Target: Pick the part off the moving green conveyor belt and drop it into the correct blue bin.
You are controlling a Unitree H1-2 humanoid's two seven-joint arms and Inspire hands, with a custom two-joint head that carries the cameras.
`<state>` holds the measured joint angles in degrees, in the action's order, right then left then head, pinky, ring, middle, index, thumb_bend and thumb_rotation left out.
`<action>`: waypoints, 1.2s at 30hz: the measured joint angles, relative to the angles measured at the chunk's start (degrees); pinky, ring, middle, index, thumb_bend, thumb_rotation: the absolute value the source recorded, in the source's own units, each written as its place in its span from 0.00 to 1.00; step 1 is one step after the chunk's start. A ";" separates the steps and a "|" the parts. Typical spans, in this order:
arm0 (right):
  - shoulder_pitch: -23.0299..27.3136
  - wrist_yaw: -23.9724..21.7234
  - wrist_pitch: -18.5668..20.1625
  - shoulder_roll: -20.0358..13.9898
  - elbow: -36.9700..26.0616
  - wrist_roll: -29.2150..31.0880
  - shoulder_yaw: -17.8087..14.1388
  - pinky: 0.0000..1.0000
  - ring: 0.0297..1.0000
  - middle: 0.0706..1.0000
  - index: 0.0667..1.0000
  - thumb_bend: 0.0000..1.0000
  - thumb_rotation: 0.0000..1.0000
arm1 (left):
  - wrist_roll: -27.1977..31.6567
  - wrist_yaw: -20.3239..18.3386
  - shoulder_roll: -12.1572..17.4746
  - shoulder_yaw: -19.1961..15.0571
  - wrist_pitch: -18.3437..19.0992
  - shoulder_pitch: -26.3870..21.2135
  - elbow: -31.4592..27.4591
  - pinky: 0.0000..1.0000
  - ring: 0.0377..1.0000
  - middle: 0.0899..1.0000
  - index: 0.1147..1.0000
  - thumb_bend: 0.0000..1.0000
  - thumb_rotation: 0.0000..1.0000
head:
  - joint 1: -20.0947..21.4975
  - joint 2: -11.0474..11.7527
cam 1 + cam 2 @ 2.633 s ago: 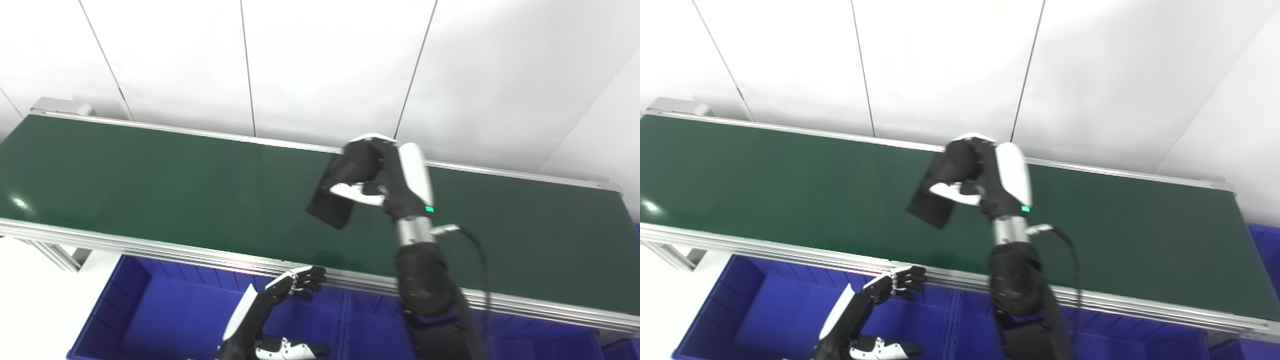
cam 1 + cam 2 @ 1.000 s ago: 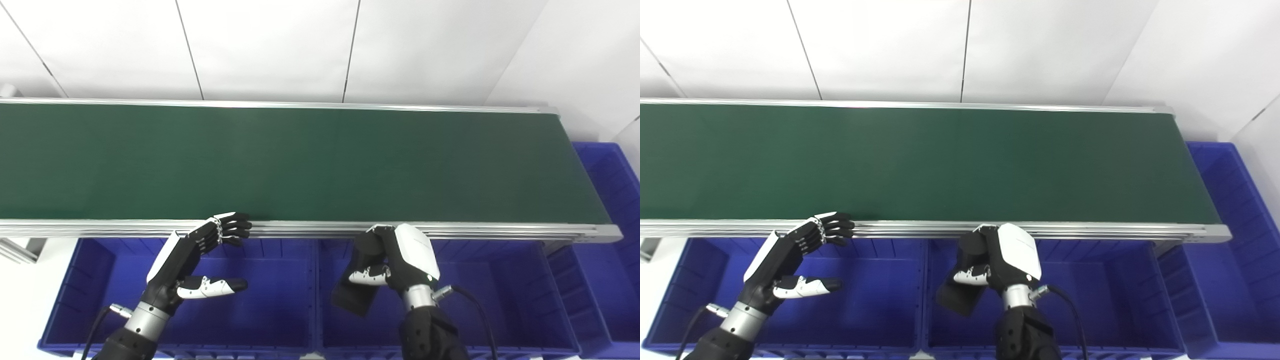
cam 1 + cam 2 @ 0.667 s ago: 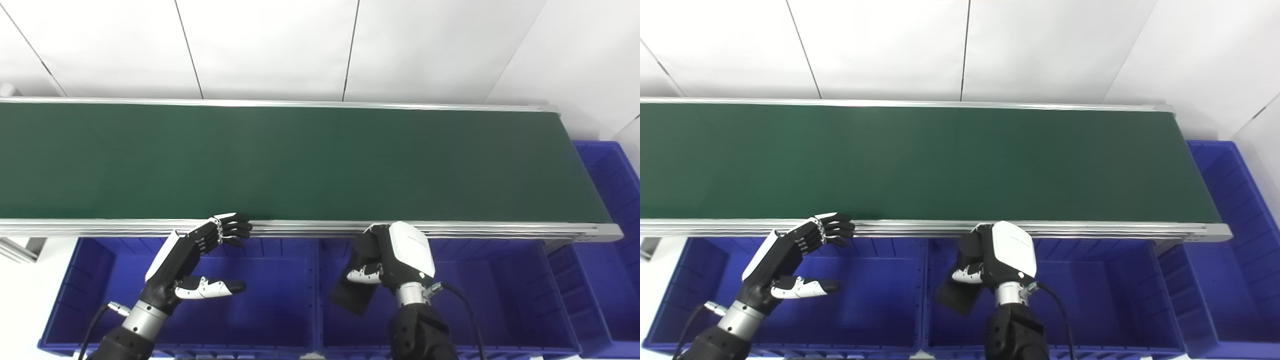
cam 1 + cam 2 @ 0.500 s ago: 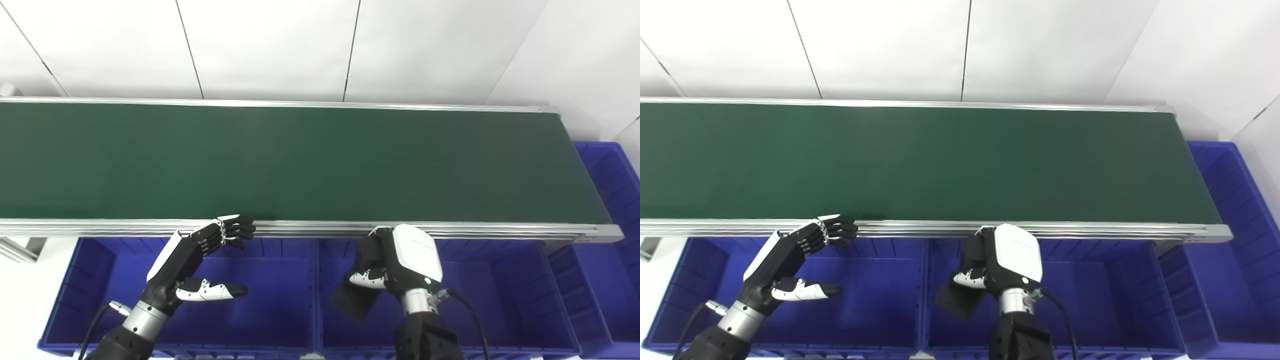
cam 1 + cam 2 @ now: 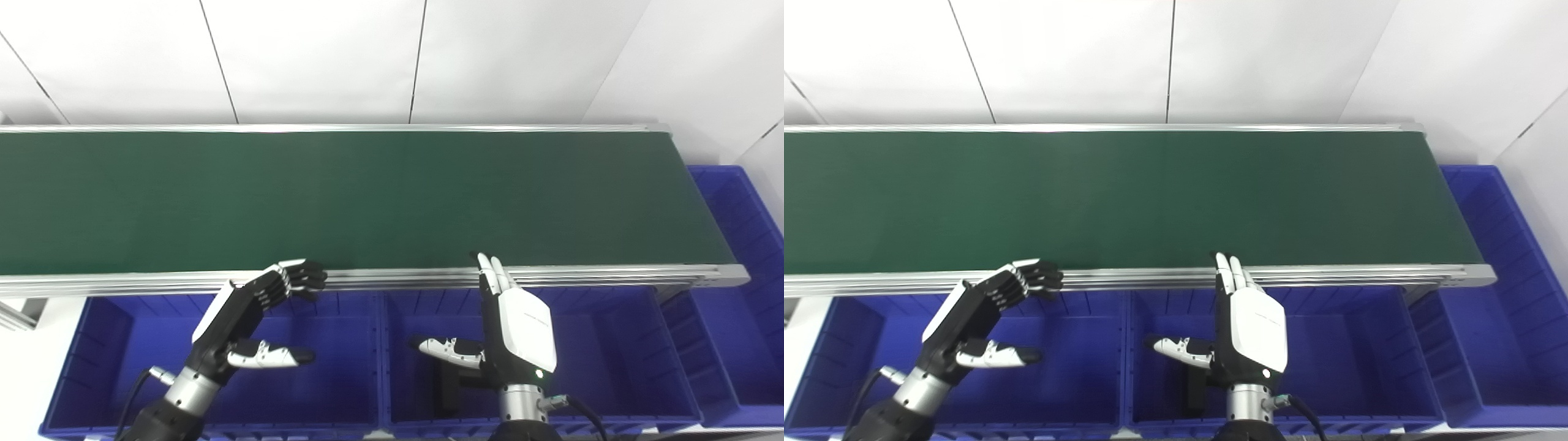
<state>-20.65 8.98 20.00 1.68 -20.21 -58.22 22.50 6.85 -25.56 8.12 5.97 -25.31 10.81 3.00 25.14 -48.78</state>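
In the left eye view, we judge the drop as done: the dark part [image 5: 450, 389] lies on the floor of the middle blue bin [image 5: 618, 343], just below and behind our right hand [image 5: 511, 334], no longer on the green conveyor belt [image 5: 343, 196], which shows nothing on it. Our right hand stands upright over that bin, fingers straight and pointing up toward the belt's near rail, thumb stuck out to the left, spread wide and holding nothing. Our left hand [image 5: 245, 318] hovers over the left blue bin [image 5: 98, 343], fingers curled loosely by the rail and thumb out, also empty and apart. In the right eye view the same picture holds: the part [image 5: 1195, 389] sits low in the middle bin [image 5: 1360, 343], partly hidden by our right hand [image 5: 1246, 334], whose palm faces left with fingers together and extended; our left hand [image 5: 980, 318] waits with its fingers bent but not closed. We think the next move calls for lifting the right hand clear of the bin and readying both hands at the rail for another part; we cannot tell whether this bin is the correct one.
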 measured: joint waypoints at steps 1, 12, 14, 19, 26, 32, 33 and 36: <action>-0.27 0.73 -0.88 0.00 0.09 1.38 -0.09 0.87 0.92 0.94 0.96 0.87 0.45 | 0.00 -0.22 -0.43 0.01 0.00 -0.01 0.16 0.65 0.71 0.74 0.75 0.81 0.30 | -0.09 0.00; -1.58 -0.33 -12.17 -0.71 1.68 29.76 -3.02 0.74 0.85 0.90 0.96 0.84 0.34 | -0.40 -0.50 -2.79 -0.87 0.00 0.79 2.27 0.66 0.76 0.78 0.78 0.80 0.31 | -3.59 0.35; -1.58 -2.45 -12.19 -1.64 2.16 33.15 -3.34 0.75 0.85 0.90 0.96 0.85 0.33 | -0.73 -0.46 -3.24 -0.80 0.00 0.80 2.54 0.67 0.77 0.78 0.78 0.80 0.31 | -3.60 0.35; -1.56 -6.25 -12.27 -4.43 2.22 39.49 -4.51 0.79 0.84 0.88 0.93 0.88 0.27 | -2.03 0.27 -3.77 -0.79 0.00 1.68 2.55 0.70 0.78 0.79 0.80 0.80 0.28 | -6.41 0.70; -1.05 -11.23 -12.47 -6.99 2.67 47.82 -5.73 0.84 0.86 0.89 0.93 0.89 0.16 | -6.20 5.04 -6.22 -0.47 0.00 3.17 1.69 0.71 0.80 0.84 0.83 0.79 0.27 | -9.84 1.23; -1.02 -13.97 -13.40 -7.09 3.16 55.46 -8.57 0.87 0.90 0.91 0.94 0.88 0.12 | -10.65 12.09 -6.42 1.85 0.00 4.08 1.27 0.78 0.85 0.87 0.87 0.80 0.30 | -11.77 1.58; -0.99 -14.18 -13.86 -7.20 3.41 55.86 -8.93 0.87 0.90 0.91 0.94 0.88 0.12 | -11.03 13.25 -6.19 2.52 0.00 4.27 1.25 0.78 0.85 0.87 0.87 0.80 0.30 | -11.78 1.58; -0.80 -14.57 -14.94 -7.70 4.62 55.87 -9.47 0.88 0.90 0.91 0.94 0.90 0.18 | -12.61 16.47 -5.11 4.52 0.00 4.40 1.06 0.80 0.86 0.88 0.87 0.80 0.30 | -11.95 1.67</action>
<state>-21.46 -5.59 5.07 -6.02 -15.59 -2.34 13.03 -5.75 -9.08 3.01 10.49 -25.31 15.22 4.06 13.18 -47.11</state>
